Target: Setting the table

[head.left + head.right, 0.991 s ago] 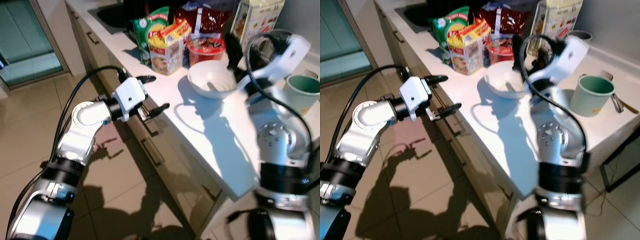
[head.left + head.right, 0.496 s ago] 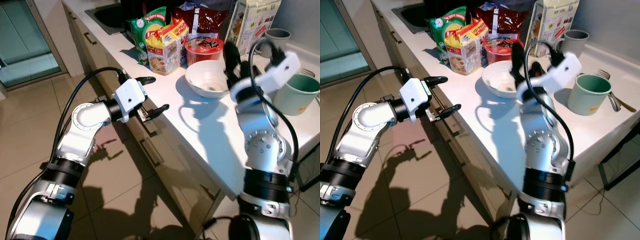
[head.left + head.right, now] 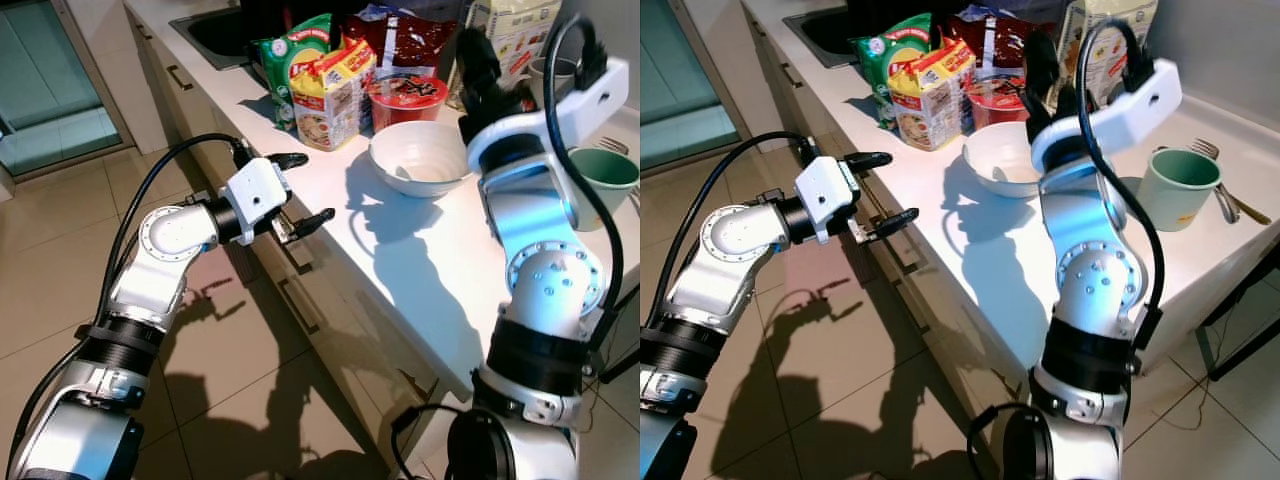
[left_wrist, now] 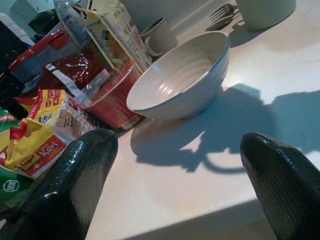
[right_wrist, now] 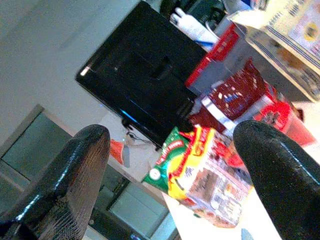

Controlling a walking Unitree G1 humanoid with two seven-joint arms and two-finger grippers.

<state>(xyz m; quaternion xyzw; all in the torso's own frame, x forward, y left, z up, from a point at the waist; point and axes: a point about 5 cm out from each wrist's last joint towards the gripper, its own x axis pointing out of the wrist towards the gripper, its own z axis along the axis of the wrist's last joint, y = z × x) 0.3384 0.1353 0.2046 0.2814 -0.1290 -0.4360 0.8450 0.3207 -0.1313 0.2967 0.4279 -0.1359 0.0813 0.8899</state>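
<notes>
The white bowl (image 3: 420, 157) is not yet taken from the bench (image 3: 430, 270). The right hand (image 3: 478, 72) is raised just behind it, fingers parted, empty. The left hand (image 3: 306, 189) waits released, well before it. Next, lowering over the rim seems required.

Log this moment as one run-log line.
task: setting table | left gripper: open, empty, off the counter edge | right gripper: open, empty, raised beside white bowl | green mug: on counter

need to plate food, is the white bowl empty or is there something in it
Empty. The left wrist view looks into the bowl, upright on the counter, and shows bare white ribbed inside.
</notes>
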